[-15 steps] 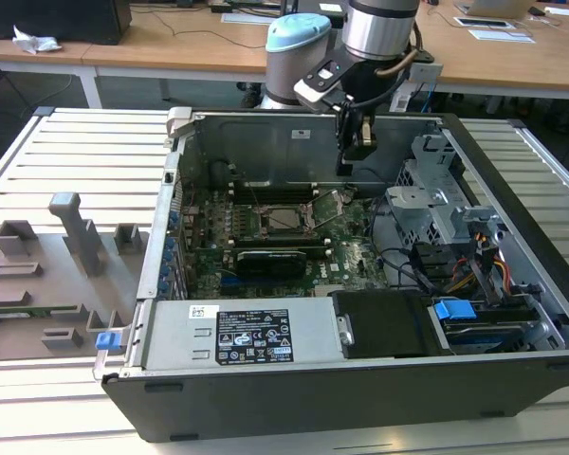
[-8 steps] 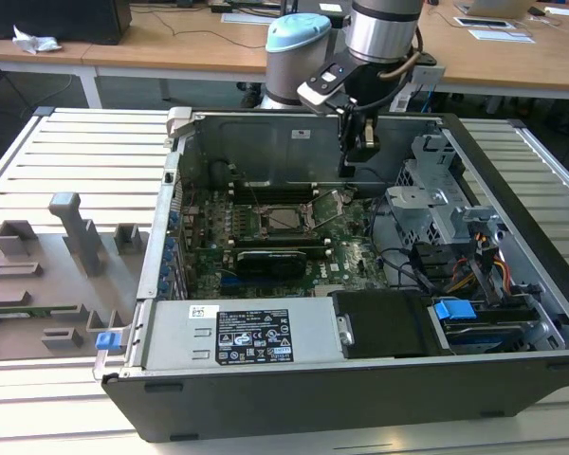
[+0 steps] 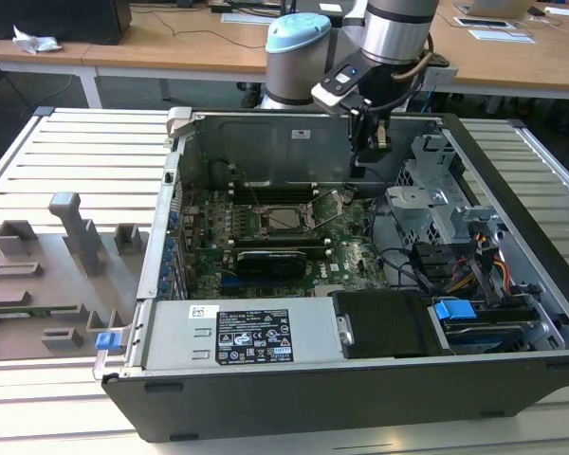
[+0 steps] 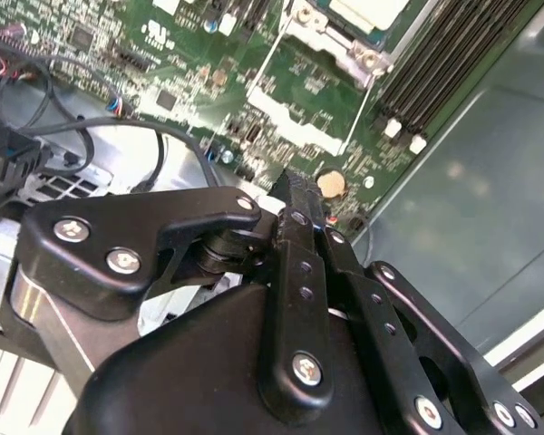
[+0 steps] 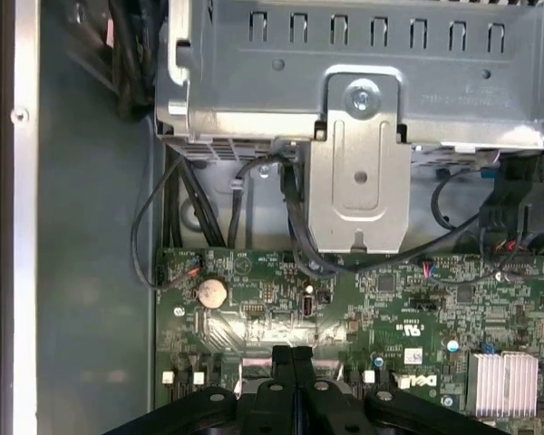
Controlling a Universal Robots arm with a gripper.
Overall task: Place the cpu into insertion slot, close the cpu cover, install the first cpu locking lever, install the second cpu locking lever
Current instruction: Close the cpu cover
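Note:
The cpu [image 3: 286, 219] is a grey square lying in the insertion slot [image 3: 266, 230] on the green board inside the open case. The silver cpu cover [image 3: 306, 230] appears to stand open, swung up on the exterior view's right of it. Thin wire levers [image 3: 335, 209] stand up at a slant beside the socket, also seen in the second wrist view as levers [image 4: 363, 113] next to the cpu cover [image 4: 343, 47]. My gripper [image 3: 365, 166] hangs above the board to the exterior view's right of the socket, apart from it. Its black fingers [image 5: 284, 358] are pressed together, shut on nothing; the gripper [image 4: 292, 188] looks the same in the second wrist view.
A black graphics card [image 3: 280, 258] lies just in front of the socket. A metal drive cage [image 3: 434, 185] with cables [image 3: 455, 275] is on the exterior view's right, the power supply [image 3: 237, 332] in front. Grey fixtures [image 3: 76, 232] stand on the slatted table at the exterior view's left.

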